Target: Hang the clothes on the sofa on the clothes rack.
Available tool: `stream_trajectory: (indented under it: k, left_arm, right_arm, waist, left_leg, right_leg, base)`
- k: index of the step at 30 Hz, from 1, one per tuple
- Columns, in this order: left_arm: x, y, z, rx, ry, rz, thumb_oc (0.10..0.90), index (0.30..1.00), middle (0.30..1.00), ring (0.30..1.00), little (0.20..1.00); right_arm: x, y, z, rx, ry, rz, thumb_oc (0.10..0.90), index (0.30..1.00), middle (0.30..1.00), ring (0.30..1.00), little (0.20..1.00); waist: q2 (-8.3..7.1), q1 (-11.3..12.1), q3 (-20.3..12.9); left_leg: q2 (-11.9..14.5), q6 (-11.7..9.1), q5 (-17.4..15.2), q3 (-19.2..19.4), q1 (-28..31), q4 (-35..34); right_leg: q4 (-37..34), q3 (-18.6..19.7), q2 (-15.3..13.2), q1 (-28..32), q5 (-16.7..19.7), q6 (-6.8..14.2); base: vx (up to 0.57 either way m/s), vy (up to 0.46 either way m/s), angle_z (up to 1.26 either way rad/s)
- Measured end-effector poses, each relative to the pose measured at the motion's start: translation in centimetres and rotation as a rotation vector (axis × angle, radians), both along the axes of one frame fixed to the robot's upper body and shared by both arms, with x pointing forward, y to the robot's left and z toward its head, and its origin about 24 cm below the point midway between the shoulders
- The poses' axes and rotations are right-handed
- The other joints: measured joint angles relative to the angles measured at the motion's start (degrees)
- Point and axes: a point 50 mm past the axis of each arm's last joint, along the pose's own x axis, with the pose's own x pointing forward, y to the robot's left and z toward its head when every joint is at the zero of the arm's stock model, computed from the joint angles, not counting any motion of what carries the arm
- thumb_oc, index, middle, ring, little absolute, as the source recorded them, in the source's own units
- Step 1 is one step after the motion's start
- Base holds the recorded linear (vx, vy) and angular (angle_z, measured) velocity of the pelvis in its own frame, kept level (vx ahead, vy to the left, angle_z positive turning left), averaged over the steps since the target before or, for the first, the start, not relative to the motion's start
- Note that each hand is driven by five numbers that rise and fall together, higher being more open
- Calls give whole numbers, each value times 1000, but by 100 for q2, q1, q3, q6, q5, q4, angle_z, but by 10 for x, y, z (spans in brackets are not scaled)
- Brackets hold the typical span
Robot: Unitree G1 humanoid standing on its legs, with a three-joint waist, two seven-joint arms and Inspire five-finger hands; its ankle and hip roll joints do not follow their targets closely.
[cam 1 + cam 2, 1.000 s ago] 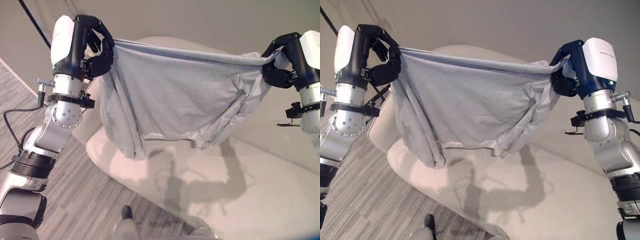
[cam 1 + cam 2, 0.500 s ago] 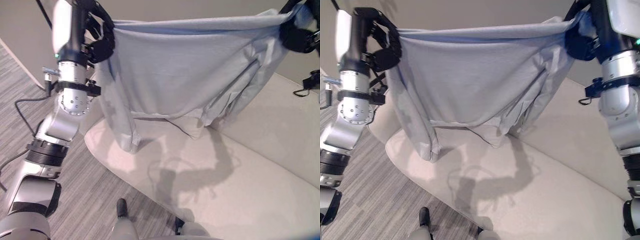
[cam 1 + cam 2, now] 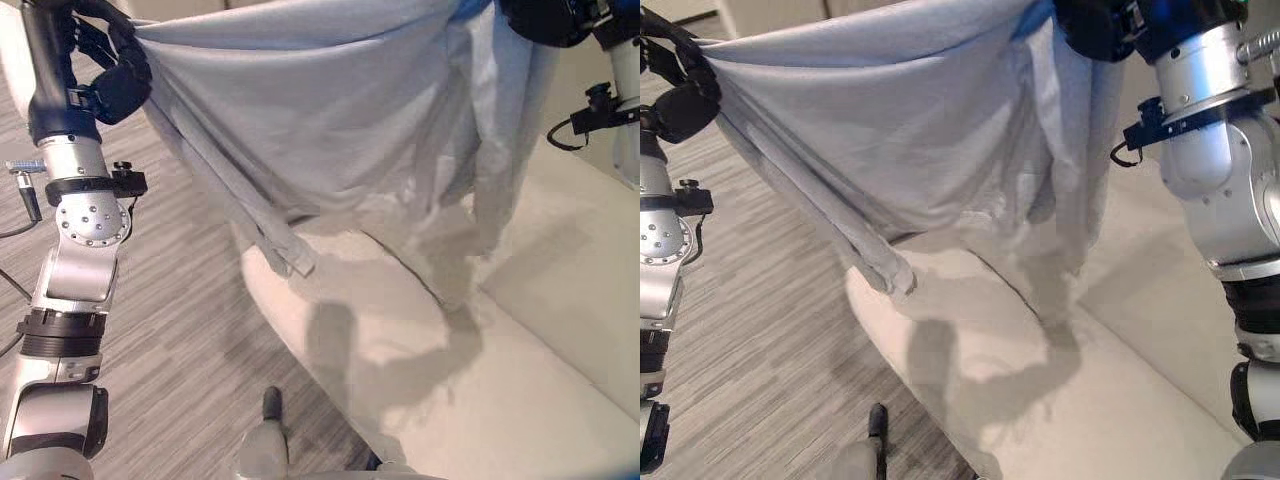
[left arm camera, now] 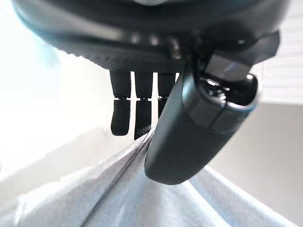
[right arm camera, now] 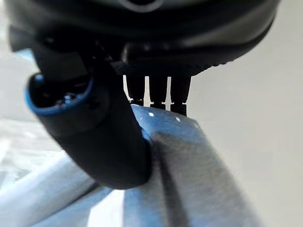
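Lifted higher than before, shirt [image 3: 300,110] now mostly clear of sofa [image 3: 420,350]; pinched at left corner by left hand [image 3: 105,75], at right by right hand [image 3: 1105,25], stretched between.

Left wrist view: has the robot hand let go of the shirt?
No, the left robot hand pinches the shirt between thumb and fingers.
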Motion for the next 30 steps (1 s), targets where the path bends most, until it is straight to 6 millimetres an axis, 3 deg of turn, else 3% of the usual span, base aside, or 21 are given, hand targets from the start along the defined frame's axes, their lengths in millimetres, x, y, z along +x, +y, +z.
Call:
stream_trajectory:
  k: [1,3,4,5,6,7,9,10,11,12,13,14,17,18,19,20,22,23,26,28,30]
  left_arm:
    - [-5,8,1,-10,-18,26,400,300,300,300,300]
    - [-10,16,4,-18,-36,56,400,300,300,300,300]
    - [-10,18,4,-28,-41,54,400,300,300,300,300]
    - [-10,19,4,-38,-44,48,400,300,300,300,300]
    - [-10,20,3,-49,-45,47,400,300,300,300,300]
    - [-10,19,1,-44,-37,38,400,300,300,300,300]
    - [-10,16,-2,-28,-33,24,400,300,300,300,300]
    - [-8,13,-3,-17,-22,16,400,300,300,300,300]
    - [-8,13,-3,-17,-22,16,400,300,300,300,300]
    - [-6,10,1,25,-5,7,400,300,300,300,300]
    - [-3,9,-1,34,18,0,400,300,300,300,300]
    - [0,6,-8,43,50,-10,400,300,300,300,300]
    - [4,-3,-14,80,92,-46,400,300,300,300,300]
    - [4,-4,-13,82,93,-50,400,300,300,300,300]
    - [5,-4,-13,75,88,-52,400,300,300,300,300]
    - [6,-6,-13,77,90,-59,400,300,300,300,300]
    - [9,-11,-21,93,131,-76,400,300,300,300,300]
    - [10,-10,-20,90,135,-72,400,300,300,300,300]
    - [13,-12,-21,59,131,-79,400,300,300,300,300]
    - [12,-12,-23,69,141,-84,400,300,300,300,300]
    - [12,-12,-23,67,145,-88,400,300,300,300,300]
  right_arm:
    - [2,6,-1,-6,5,21,400,300,300,300,300]
    - [5,12,-4,-9,20,43,400,300,300,300,300]
    - [9,14,-10,-15,46,45,400,300,300,300,300]
    - [14,15,-13,-7,66,47,400,300,300,300,300]
    - [22,16,-20,11,102,43,400,300,300,300,300]
    - [26,12,-25,3,133,17,400,300,300,300,300]
    - [32,6,-33,24,164,-11,400,300,300,300,300]
    - [37,2,-35,40,182,-32,400,300,300,300,300]
    - [37,2,-35,40,182,-32,400,300,300,300,300]
    - [43,-4,-38,80,200,-56,400,300,300,300,300]
    - [45,-5,-40,94,208,-60,400,300,300,300,300]
    - [47,-6,-45,109,225,-68,400,300,300,300,300]
    - [53,-15,-61,134,281,-118,400,300,300,300,300]
    - [54,-19,-63,140,292,-133,400,300,300,300,300]
    - [54,-21,-64,146,292,-132,400,300,300,300,300]
    - [52,-23,-64,152,289,-136,400,300,300,300,300]
    - [54,-27,-66,161,297,-159,400,300,300,300,300]
    - [54,-27,-66,159,303,-161,400,300,300,300,300]
    - [55,-27,-64,147,298,-163,400,300,300,300,300]
    - [53,-30,-57,145,276,-169,400,300,300,300,300]
    - [53,-31,-57,144,276,-175,400,300,300,300,300]
  waist:
    - [7,125,-17]
    - [-29,101,-32]
    - [-133,115,-56]
    - [-238,113,-57]
    - [-238,60,-93]
    - [-36,-65,-238]
    - [-25,-288,-272]
    - [52,-354,-284]
    - [52,-354,-284]
    - [69,-338,-341]
    - [6,-406,-333]
    - [-6,-409,-338]
    - [155,-333,-303]
    - [215,-226,-263]
    - [221,-240,-258]
    - [159,-362,-218]
    - [407,-547,-65]
    - [454,-422,-30]
    - [338,-581,26]
    - [220,-542,40]
    - [86,-528,98]
  left_leg:
    - [11,-89,-171,209,5,-19]
    - [5,-182,-358,470,-28,-19]
    - [15,-176,-604,741,-22,38]
    - [17,40,-581,796,-77,303]
    - [153,249,-673,644,-138,907]
    - [209,23,-680,297,-68,824]
    - [-54,260,-465,169,108,456]
    - [-81,365,-379,45,234,208]
    - [-81,365,-379,45,234,208]
    - [-163,369,-263,-30,273,-152]
    - [-321,368,-258,-136,252,-165]
    - [-444,370,-254,-175,344,-245]
    - [-508,424,-235,-156,537,-364]
    - [-483,533,-317,-131,573,-356]
    - [-493,592,-360,-141,526,-317]
    - [-660,585,-353,-195,482,-298]
    - [-565,692,-359,-272,618,-409]
    - [-445,665,-318,-77,615,-442]
    - [-437,586,-260,-39,599,-458]
    - [-389,399,-238,85,615,-451]
    - [-258,197,-262,84,524,-100]
  right_leg:
    - [2,20,-29,27,1,-8]
    - [4,-110,-107,86,19,-69]
    - [15,-276,-331,147,34,-59]
    - [54,-351,-491,154,36,-52]
    - [217,-356,-557,185,-53,-7]
    - [466,-404,-542,218,-163,49]
    - [1051,-521,-804,95,-126,4]
    - [1498,-488,-923,-139,-181,14]
    - [1498,-488,-923,-139,-181,14]
    - [47,-473,-636,-84,-111,21]
    - [4,-501,-640,-72,622,-104]
    - [143,-781,-768,-23,603,46]
    - [855,-839,-1041,-205,527,133]
    - [1126,-868,-1105,-466,211,213]
    - [869,-728,-1021,-341,177,152]
    - [900,-708,-976,-270,404,46]
    - [1946,-419,-1124,-789,163,189]
    - [2028,-272,-919,-970,-251,189]
    - [1127,-381,-245,-712,-359,-95]
    - [46,-298,173,-292,80,-225]
    - [45,-261,249,-248,61,-367]
  base:
    - [23,56,13]
    - [-32,201,44]
    - [-29,264,55]
    - [19,248,39]
    - [35,223,50]
    - [112,354,75]
    - [160,439,70]
    - [104,388,31]
    - [107,429,26]
    - [71,311,38]
    - [90,454,57]
    - [68,424,51]
    - [30,288,2]
    - [-7,278,-37]
    - [2,180,-8]
    - [66,110,32]
    - [108,66,-8]
    - [162,-78,-61]
    - [145,-145,-22]
    - [152,-142,-26]
    - [135,-174,-18]
